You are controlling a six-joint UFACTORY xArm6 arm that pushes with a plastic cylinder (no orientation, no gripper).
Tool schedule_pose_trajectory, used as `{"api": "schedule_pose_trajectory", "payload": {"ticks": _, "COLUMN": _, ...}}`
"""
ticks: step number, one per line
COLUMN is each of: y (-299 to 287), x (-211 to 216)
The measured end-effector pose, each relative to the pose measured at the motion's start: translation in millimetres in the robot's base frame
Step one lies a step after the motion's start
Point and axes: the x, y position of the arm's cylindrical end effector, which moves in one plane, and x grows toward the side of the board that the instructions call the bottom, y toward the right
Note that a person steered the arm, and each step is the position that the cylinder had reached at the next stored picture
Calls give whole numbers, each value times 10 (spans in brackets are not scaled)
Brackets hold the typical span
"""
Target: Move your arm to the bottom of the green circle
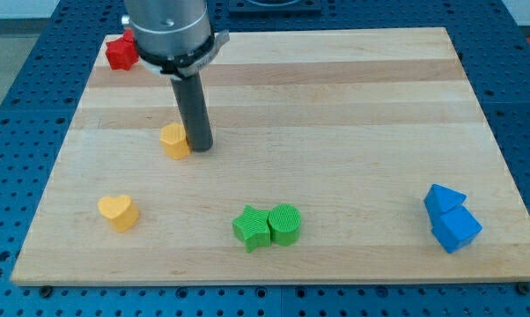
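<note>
The green circle (284, 224) lies near the view's bottom middle, touching a green star (251, 228) on its left. My tip (200, 145) rests on the board in the upper left part, well above and to the left of the green circle. The tip sits right beside a yellow block (174, 140), on that block's right.
A yellow heart (117, 211) lies at the lower left. A red block (121, 52) sits at the top left corner. A blue triangle (444, 199) and a blue block (456, 228) touch at the lower right. The wooden board (335, 106) ends near them.
</note>
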Motion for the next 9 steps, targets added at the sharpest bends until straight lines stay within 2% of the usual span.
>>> {"api": "schedule_pose_trajectory", "payload": {"ticks": 1, "y": -49, "x": 86}}
{"api": "schedule_pose_trajectory", "payload": {"ticks": 3, "y": -447, "x": -445}}
{"api": "schedule_pose_trajectory", "payload": {"ticks": 4, "y": -748, "x": -538}}
{"api": "schedule_pose_trajectory", "payload": {"ticks": 5, "y": -856, "x": -466}}
{"api": "schedule_pose_trajectory", "payload": {"ticks": 6, "y": -788, "x": -211}}
{"api": "schedule_pose_trajectory", "payload": {"ticks": 9, "y": -1343, "x": -205}}
